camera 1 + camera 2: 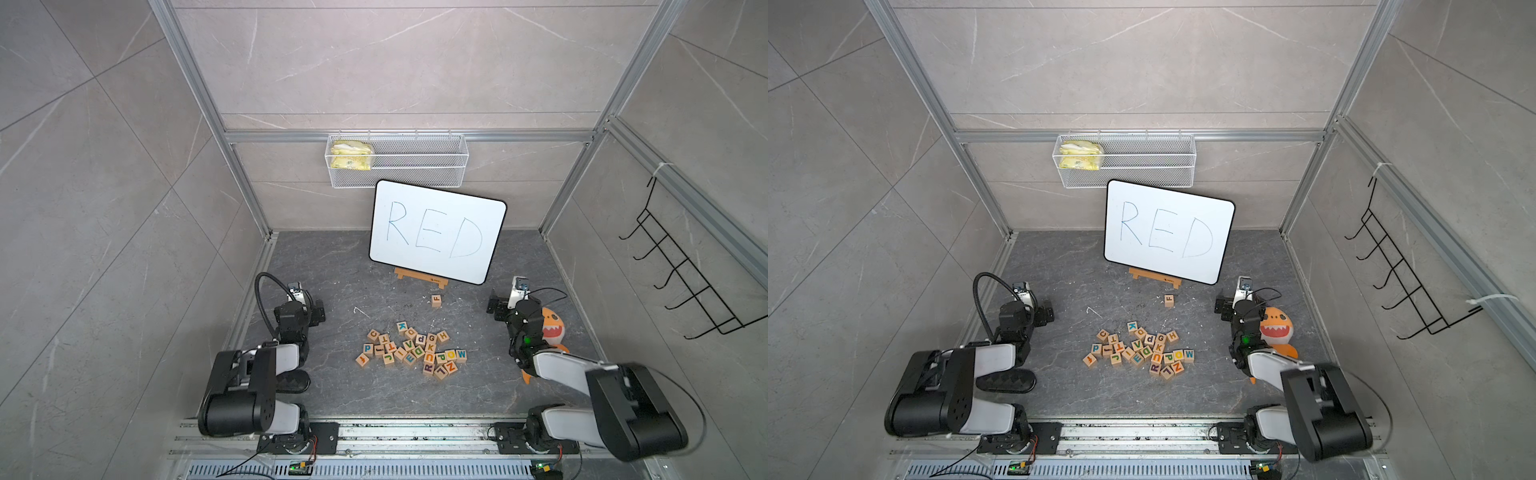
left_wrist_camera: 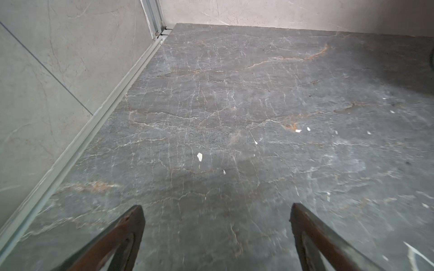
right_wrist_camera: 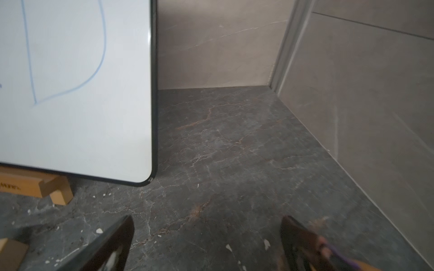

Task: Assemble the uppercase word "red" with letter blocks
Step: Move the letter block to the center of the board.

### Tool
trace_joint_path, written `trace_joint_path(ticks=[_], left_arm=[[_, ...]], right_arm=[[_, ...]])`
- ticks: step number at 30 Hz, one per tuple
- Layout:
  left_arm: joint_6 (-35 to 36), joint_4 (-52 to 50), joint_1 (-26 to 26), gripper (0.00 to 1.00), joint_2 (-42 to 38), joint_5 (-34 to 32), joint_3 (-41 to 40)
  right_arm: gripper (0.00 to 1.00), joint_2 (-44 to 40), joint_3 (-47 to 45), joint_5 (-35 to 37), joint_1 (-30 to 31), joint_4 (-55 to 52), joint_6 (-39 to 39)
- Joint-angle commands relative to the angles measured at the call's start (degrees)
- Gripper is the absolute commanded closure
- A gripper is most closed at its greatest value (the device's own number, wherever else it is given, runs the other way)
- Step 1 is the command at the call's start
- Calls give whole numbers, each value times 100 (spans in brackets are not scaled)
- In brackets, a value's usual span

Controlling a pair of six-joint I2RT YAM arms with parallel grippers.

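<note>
The letter blocks (image 1: pixel 411 349) lie in a loose pile mid-floor between the two arms, seen in both top views. In the pile are a purple R (image 1: pixel 428 368), a teal E (image 1: pixel 410 358) and a green D (image 1: pixel 419 351). One block with an F (image 1: pixel 436 300) sits alone nearer the board. My left gripper (image 2: pixel 216 206) hovers over bare floor left of the pile, open, nothing between its fingers. My right gripper (image 3: pixel 207 218) is open and empty too, right of the pile, by the board's lower corner.
A white board (image 1: pixel 436 230) handwritten RED leans on a wooden easel (image 1: pixel 419 282) at the back. An orange shark toy (image 1: pixel 552 326) lies beside the right arm. A wire basket (image 1: pixel 397 160) hangs on the back wall, a black hook rack (image 1: pixel 685 266) on the right wall.
</note>
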Motion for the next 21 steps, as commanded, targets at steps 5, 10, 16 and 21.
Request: trace_joint_path(ticks=[5, 10, 16, 21], left_arm=[[-3289, -1986, 38, 0, -3068, -261, 97], [-3555, -2070, 33, 4, -3430, 1236, 92], [-3243, -2943, -568, 22, -2398, 2590, 880], [-2624, -3735, -2707, 22, -1815, 1111, 1425]], right_arm=[[3, -1348, 1202, 228, -145, -4321, 2393], [17, -592, 2421, -1274, 226, -5513, 2686], [33, 289, 3016, -894, 2148, -5248, 2689], [51, 1359, 3461, -854, 2952, -4750, 2840]])
